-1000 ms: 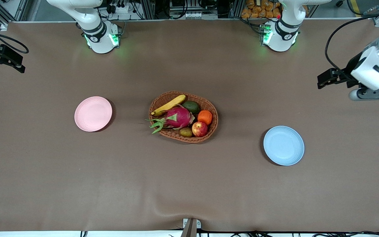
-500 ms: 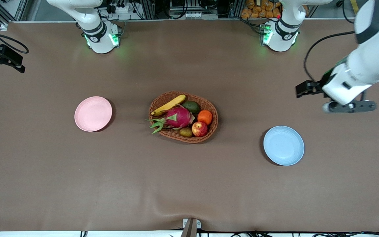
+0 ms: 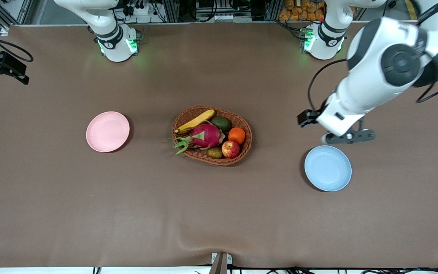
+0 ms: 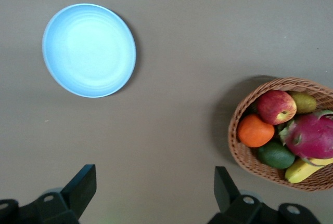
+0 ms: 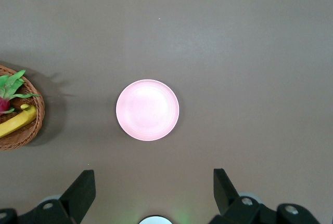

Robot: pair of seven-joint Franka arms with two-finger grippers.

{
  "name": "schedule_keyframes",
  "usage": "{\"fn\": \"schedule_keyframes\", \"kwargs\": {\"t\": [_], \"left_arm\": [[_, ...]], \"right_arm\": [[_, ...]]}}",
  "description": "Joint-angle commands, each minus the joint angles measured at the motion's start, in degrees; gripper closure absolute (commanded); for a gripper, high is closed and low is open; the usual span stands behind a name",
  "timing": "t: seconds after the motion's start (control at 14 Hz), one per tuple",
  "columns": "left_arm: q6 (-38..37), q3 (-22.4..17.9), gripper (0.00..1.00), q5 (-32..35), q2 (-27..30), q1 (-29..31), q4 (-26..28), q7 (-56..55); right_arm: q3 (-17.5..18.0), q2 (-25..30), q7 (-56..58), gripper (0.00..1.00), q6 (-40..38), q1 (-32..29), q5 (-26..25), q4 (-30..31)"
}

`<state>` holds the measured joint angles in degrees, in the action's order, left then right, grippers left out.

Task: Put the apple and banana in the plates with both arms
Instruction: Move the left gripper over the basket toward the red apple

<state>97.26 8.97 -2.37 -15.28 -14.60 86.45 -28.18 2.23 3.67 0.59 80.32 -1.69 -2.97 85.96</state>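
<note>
In the wicker basket (image 3: 212, 135) at the middle of the table (image 3: 219, 213), the apple (image 3: 230, 148), red with yellow streaks, lies at about five o'clock, touching the orange (image 3: 237, 135) just above it at three o'clock and a small brownish-green fruit, perhaps a kiwi (image 3: 215, 153), beside it at six o'clock. The banana (image 3: 195, 121) lies along the basket's rim from nine to twelve o'clock, against the magenta dragon fruit (image 3: 205, 136) that fills the centre, its green leaves poking over the rim at eight o'clock. A dark green avocado (image 3: 221, 124) sits at one o'clock, between banana and orange. Pink plate (image 3: 107, 131): bare, on the cloth toward the right arm's end of the table, at nine o'clock from the basket and well apart from it. Blue plate (image 3: 328, 168): bare, toward the left arm's end, at four o'clock from the basket and nearer to the front camera than the pink one. Left gripper (image 4: 155, 188): hangs over the bare cloth between basket and blue plate, just at the plate's twelve o'clock edge, fingers spread wide, nothing between them. Right gripper (image 5: 154, 187): high over the table near the pink plate, fingers likewise spread wide with nothing in them; its arm waits at the table's edge.
</note>
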Motion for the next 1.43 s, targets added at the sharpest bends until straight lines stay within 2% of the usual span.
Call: {"fn": "schedule_keyframes", "kwargs": {"t": [0.0, 0.29, 0.57, 0.79, 1.36], "left_arm": [[4.1, -0.4, 0.00, 0.0, -3.2, -3.1, -0.8, -2.1], [11.3, -0.4, 0.00, 0.0, -7.3, -5.9, -0.6, -2.4], [17.8, -0.6, 0.00, 0.3, -11.5, -9.9, -0.5, -9.9], [21.4, -0.4, 0.00, 4.4, -14.8, -12.7, -0.8, -16.0], [29.7, -0.4, 0.00, 4.4, -20.9, -16.6, -0.8, -26.5]], "right_arm": [[0.0, -0.9, 0.6, 0.00, -0.6, 0.0, -0.8, -1.6], [0.0, -0.9, 0.6, 0.00, -0.7, 0.0, -0.8, -1.5], [0.0, -0.9, 0.6, 0.00, -0.7, -0.1, -0.8, -1.4], [0.0, -0.9, 0.6, 0.00, -0.7, -0.1, -0.8, -1.4], [-0.1, -0.9, 0.6, 0.00, -0.8, 0.0, -0.8, -1.4]]}}
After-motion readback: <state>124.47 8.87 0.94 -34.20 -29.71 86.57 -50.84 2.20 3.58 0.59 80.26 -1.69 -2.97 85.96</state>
